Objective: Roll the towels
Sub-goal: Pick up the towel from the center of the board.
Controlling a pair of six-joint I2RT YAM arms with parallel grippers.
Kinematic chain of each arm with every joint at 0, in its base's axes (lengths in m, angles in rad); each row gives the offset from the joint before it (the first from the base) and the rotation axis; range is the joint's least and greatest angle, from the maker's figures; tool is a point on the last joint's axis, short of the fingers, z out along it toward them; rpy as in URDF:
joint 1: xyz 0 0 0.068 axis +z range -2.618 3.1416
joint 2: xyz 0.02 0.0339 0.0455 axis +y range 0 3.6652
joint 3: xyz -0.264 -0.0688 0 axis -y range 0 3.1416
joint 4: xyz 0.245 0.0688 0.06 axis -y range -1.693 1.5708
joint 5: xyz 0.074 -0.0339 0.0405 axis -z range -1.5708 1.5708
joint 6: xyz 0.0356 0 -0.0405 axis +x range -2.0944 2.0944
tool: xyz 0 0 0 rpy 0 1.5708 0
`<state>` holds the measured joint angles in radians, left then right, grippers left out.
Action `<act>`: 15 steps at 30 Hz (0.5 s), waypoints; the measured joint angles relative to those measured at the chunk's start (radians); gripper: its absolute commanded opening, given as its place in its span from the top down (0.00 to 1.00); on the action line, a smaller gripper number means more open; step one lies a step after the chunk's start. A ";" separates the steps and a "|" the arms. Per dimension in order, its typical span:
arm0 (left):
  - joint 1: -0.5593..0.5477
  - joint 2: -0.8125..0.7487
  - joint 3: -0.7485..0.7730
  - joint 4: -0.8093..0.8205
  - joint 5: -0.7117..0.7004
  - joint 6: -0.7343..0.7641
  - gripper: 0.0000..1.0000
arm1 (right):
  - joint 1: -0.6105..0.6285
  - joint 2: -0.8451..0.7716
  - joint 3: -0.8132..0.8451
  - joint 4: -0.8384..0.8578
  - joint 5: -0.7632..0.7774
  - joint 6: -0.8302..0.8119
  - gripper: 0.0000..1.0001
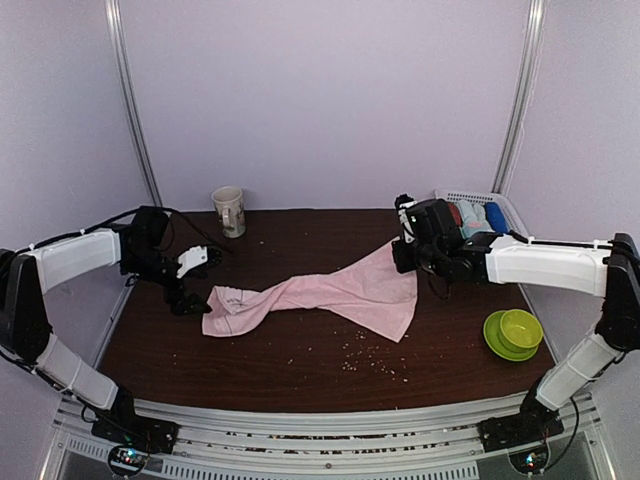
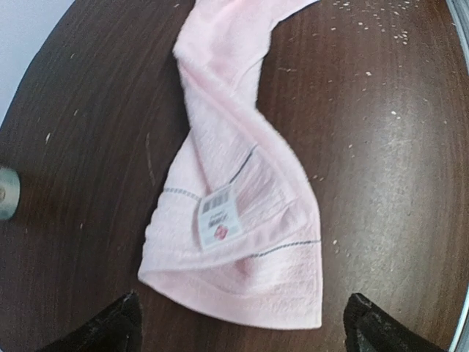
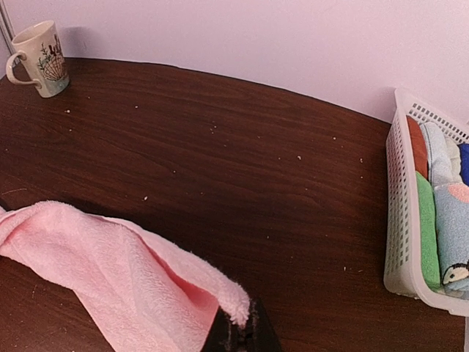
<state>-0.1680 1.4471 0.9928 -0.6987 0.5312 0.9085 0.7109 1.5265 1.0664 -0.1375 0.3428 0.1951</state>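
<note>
Left claw point(image 1: 188, 298) spread open over labelled end of pink towel point(image 1: 320, 295), likely to grab it. Towel lies twisted across surface point(image 1: 300, 362); right claw point(image 3: 240, 336) pinches its far corner, lifted, probably to stretch it flat. Basket point(image 3: 399, 220) beyond.

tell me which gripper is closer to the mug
Left. The left gripper sits just in front of the mug, at the pink towel's labelled end; the right gripper is far off to the mug's right, pinching the towel's other end.
</note>
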 measured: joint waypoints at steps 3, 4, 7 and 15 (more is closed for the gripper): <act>-0.090 -0.019 -0.029 0.038 -0.018 0.022 0.02 | 0.000 0.000 -0.006 0.003 -0.006 0.008 1.00; -0.117 -0.026 -0.039 0.048 -0.027 0.029 0.02 | 0.000 0.000 -0.007 0.006 -0.007 0.011 1.00; -0.183 -0.036 -0.069 0.079 -0.070 0.043 0.02 | 0.000 0.000 -0.013 0.020 -0.014 0.019 1.00; -0.278 -0.011 -0.114 0.184 -0.230 0.034 0.33 | 0.000 0.000 -0.041 0.047 -0.038 0.025 1.00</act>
<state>-0.4458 1.4364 0.8791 -0.5144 0.3008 0.9421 0.7109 1.5261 1.0252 -0.0902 0.3050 0.2203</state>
